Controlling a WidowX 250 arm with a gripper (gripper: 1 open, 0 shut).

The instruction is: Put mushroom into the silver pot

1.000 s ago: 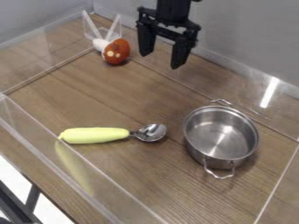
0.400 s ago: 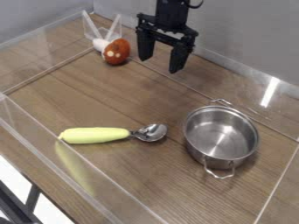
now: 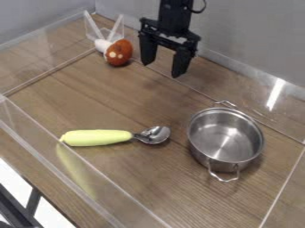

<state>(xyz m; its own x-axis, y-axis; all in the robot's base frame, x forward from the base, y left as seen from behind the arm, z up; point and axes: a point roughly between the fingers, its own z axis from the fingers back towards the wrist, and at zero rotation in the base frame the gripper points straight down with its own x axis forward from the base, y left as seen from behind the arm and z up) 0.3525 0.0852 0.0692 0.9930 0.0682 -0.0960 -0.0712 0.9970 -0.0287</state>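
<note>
We see our pincer (image 3: 165, 62) hanging spread above the tabletop (image 3: 131, 102) near its back edge, nothing between its two dark fingers, with the mushroom (image 3: 118, 52) just beside it, lying with its red-brown cap toward us and its pale stem toward the back edge. Our silver pot (image 3: 226, 138) stands upright and open toward the right edge of the tabletop, well apart from the mushroom, while the metal spoon (image 3: 117, 137) lies to the pot's left, its yellow handle pointing toward the left edge.
</note>
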